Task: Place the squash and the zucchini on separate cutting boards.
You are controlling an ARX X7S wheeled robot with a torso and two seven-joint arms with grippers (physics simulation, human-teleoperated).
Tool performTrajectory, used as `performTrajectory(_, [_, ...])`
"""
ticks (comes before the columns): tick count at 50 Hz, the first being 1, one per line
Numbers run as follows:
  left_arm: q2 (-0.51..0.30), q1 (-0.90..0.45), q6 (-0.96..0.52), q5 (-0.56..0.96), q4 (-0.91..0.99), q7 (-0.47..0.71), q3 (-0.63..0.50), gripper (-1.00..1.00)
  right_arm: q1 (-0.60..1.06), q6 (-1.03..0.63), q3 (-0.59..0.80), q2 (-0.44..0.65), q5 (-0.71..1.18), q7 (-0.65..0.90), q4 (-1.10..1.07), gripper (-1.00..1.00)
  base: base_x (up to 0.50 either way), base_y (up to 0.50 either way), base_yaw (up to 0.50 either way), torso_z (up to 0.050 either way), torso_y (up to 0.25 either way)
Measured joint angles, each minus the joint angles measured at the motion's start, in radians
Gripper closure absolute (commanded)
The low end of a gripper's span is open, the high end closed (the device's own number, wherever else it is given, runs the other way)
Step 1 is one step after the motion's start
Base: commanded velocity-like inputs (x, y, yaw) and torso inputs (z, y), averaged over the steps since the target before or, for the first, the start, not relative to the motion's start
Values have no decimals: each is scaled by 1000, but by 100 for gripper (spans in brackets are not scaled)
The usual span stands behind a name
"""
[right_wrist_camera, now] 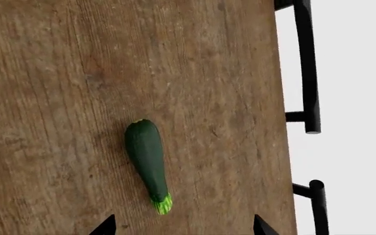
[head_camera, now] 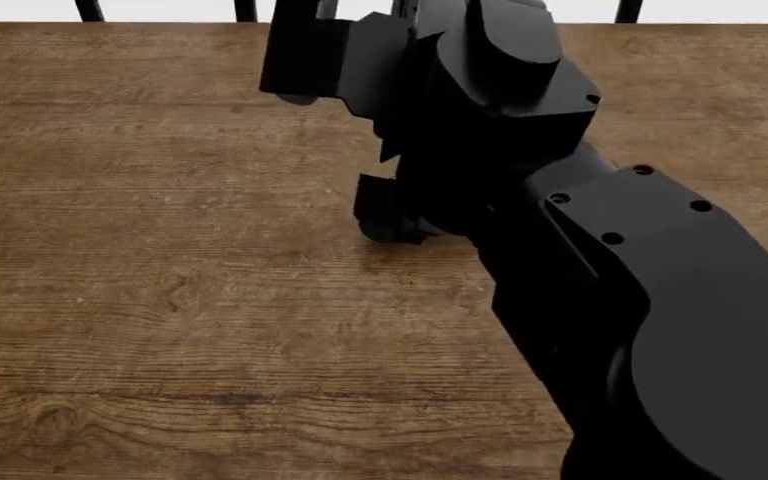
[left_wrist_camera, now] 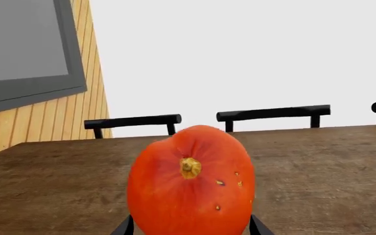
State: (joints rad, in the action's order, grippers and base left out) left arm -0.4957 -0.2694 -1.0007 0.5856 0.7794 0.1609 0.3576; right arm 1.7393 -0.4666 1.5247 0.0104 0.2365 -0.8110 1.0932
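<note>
Left wrist view: the squash (left_wrist_camera: 191, 183) fills the lower centre of the frame, gripped between the two dark fingertips of the left tool (left_wrist_camera: 191, 227), above the brown wooden table (left_wrist_camera: 57, 186). Black chairs (left_wrist_camera: 273, 115) line the far edge. Right wrist view: the zucchini (right_wrist_camera: 147, 164) lies alone on the table — the right tool (right_wrist_camera: 182, 226) hangs over it, fingers spread wide, holding nothing.

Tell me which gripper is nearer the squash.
Left. The squash sits between the left gripper's fingers; the right gripper is over the zucchini instead.
</note>
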Motion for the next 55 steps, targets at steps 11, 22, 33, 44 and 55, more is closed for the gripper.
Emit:
performTrajectory(11, [-13, 27, 65, -33, 6, -19, -9, 100, 0, 7, 16, -7, -17, 2, 0, -100, 0, 0, 0, 0, -28])
performTrajectory(22, [-17, 42, 111, -58, -7, -29, -19, 100, -20, 9, 23, -9, -36, 7, -5, -100, 0, 0, 0, 0, -179])
performTrajectory(33, [-20, 47, 119, -56, -4, -30, -20, 100, -19, 33, 19, -10, -47, 81, 15, -100, 0, 0, 0, 0, -169])
performTrajectory(44, [-24, 50, 127, -54, -10, -34, -20, 100, 0, 45, 20, -10, -50, 137, 32, -100, 0, 0, 0, 0, -167])
performTrajectory(55, [-28, 52, 130, -47, -11, -36, -14, 100, -15, 51, 21, -10, -52, 165, 32, -100, 0, 0, 0, 0, -167])
